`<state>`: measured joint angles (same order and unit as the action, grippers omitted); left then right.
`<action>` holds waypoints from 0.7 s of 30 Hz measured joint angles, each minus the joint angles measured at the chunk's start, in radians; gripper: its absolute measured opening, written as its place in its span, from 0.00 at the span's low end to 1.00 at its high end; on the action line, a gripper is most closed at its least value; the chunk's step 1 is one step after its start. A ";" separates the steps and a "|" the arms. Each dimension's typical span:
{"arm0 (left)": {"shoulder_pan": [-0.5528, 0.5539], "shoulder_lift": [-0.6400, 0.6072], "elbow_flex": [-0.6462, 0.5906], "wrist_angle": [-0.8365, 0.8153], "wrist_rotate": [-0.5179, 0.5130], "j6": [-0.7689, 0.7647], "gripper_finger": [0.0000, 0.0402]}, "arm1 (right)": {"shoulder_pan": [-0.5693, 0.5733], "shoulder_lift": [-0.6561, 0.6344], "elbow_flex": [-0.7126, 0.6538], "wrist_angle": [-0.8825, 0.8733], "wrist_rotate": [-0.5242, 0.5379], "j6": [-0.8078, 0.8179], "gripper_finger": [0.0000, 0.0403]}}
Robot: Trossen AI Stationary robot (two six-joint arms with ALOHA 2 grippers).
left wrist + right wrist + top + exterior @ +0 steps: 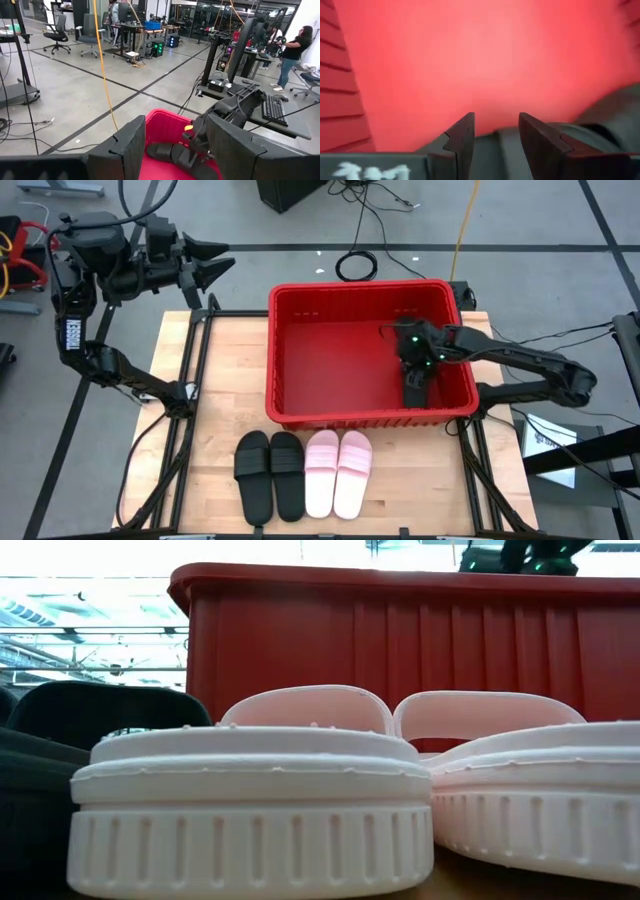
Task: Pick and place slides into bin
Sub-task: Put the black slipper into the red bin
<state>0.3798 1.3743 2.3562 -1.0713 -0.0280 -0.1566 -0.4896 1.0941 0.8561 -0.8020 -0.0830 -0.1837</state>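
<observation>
A big red plastic bin (300, 370) with ribbed sides sits on the pale wooden tabletop (220, 380). The right hand (413, 392) reaches down inside the bin, close to its right wall. In the right wrist view its two dark fingers (462, 137) stand a little apart with a dark gray thing between them. It looks like a black slide (415, 388), and the hand seems to hold it, but it is too close and blurry to be sure.

In front of the bin, four slides lie in a row on the tabletop, side by side. The two on the left are black slides (270, 473) with wide straps. The two on the right are pale pink slides (338, 471).

The left hand (215, 265) waits up high, past the far left corner of the tabletop. Its fingers are about half open and hold nothing.
</observation>
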 joint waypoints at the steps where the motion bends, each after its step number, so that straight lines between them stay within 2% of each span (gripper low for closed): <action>1: 0.000 0.000 0.000 -0.001 0.000 0.001 0.51 | 0.000 0.022 -0.005 0.013 0.000 0.000 0.35; 7: 0.000 0.000 0.000 -0.003 0.000 0.005 0.51 | 0.000 0.137 -0.007 0.055 0.011 -0.012 0.35; 13: 0.000 0.000 0.000 -0.003 0.000 0.005 0.51 | 0.001 0.196 -0.005 -0.059 0.130 -0.001 0.35; 21: 0.000 0.000 0.000 -0.006 0.000 0.017 0.51 | 0.000 0.090 -0.005 -0.188 0.225 0.036 0.35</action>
<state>0.3798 1.3743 2.3562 -1.0771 -0.0279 -0.1392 -0.4892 1.1842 0.8513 -0.9895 0.1416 -0.1478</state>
